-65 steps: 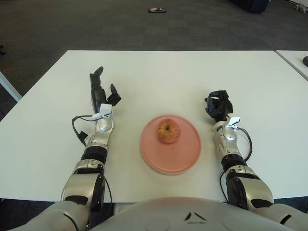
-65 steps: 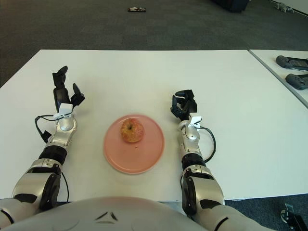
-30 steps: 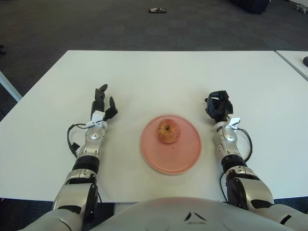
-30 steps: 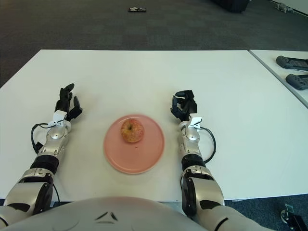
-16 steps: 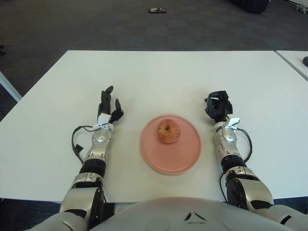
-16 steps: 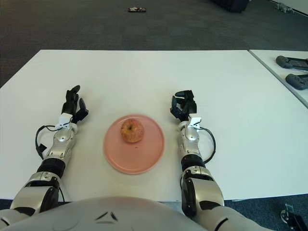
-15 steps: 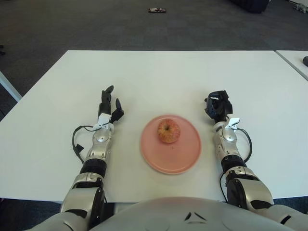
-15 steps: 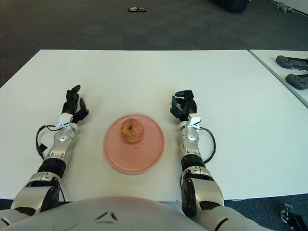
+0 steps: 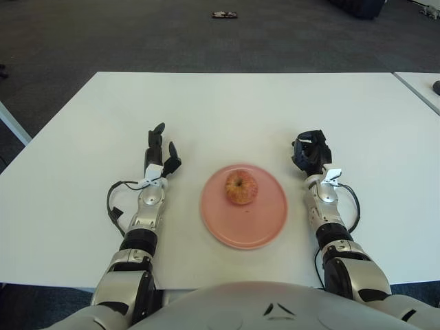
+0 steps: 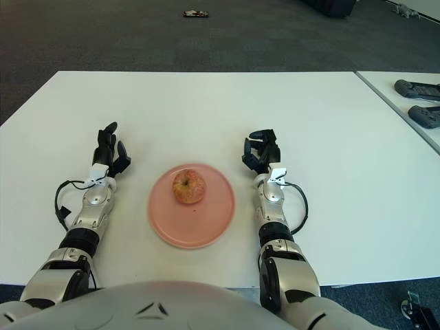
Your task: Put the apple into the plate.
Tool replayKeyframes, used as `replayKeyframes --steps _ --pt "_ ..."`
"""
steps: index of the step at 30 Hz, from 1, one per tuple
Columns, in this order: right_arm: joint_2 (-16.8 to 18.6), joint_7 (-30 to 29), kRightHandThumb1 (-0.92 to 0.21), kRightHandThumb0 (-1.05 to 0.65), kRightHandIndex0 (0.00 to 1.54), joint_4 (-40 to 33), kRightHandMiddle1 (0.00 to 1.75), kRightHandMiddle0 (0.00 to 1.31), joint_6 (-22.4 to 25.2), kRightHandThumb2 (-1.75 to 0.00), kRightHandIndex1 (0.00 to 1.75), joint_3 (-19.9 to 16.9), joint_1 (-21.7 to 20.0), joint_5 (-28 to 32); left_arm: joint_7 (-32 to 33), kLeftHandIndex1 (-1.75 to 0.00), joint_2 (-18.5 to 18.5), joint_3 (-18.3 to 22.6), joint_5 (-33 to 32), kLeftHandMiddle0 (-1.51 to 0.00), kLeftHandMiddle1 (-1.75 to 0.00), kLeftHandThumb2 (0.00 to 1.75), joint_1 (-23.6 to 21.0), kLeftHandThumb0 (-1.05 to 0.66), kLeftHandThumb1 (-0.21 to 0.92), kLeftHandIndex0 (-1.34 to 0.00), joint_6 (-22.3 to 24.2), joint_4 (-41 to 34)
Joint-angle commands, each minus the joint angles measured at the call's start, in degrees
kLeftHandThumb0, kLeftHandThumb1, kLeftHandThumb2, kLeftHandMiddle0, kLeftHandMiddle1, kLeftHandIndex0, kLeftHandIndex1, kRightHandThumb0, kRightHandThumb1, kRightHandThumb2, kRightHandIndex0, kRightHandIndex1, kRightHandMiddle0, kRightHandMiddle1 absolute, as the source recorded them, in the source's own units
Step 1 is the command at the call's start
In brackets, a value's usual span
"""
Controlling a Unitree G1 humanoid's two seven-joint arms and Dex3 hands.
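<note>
A red-yellow apple sits on the pink plate, a little behind its middle. My left hand shows left of the plate, fingers spread and holding nothing, a hand's width from the rim. Right of the plate, my right hand has its fingers curled with nothing in them.
The white table stretches well behind the plate. A second white table at the right holds two dark controllers. A small dark object lies on the carpet far behind.
My left hand has come down and shifted slightly right, closer to the plate. The right hand, apple and plate have not moved.
</note>
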Motion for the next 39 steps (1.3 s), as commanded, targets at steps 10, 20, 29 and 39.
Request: replayKeyframes --steps 10,20,29,39 --pt "1.1 0.6 -0.62 -0.01 0.49 1.8 1.75 0.27 2.9 -0.86 1.47 0.0 2.4 0.6 0.4 -0.72 -0.6 -0.8 0.9 -0.21 -0.17 0.93 0.6 -0.80 0.92 0.00 -1.0 1.1" --pt "1.0 0.1 -0.62 -0.01 0.49 1.9 1.75 0.28 2.9 -0.86 1.47 0.3 2.3 0.0 1.4 -0.73 -0.9 -0.7 1.1 -0.23 -0.17 0.94 0.6 -0.79 0.92 0.00 -1.7 1.4" --pt "0.9 -0.1 -0.62 -0.01 0.48 2.0 1.75 0.28 2.9 -0.86 1.48 0.5 2.2 -0.1 2.3 -0.73 -0.9 -0.8 1.3 -0.23 -0.17 0.94 0.5 -0.80 0.92 0.00 -2.2 2.2" --pt "0.9 0.0 -0.62 -0.01 0.49 1.9 1.75 0.28 2.9 -0.86 1.47 0.6 2.2 0.2 2.4 -0.64 -1.1 -0.8 1.1 -0.22 -0.15 0.92 0.8 -0.77 0.92 0.00 -3.9 2.7"
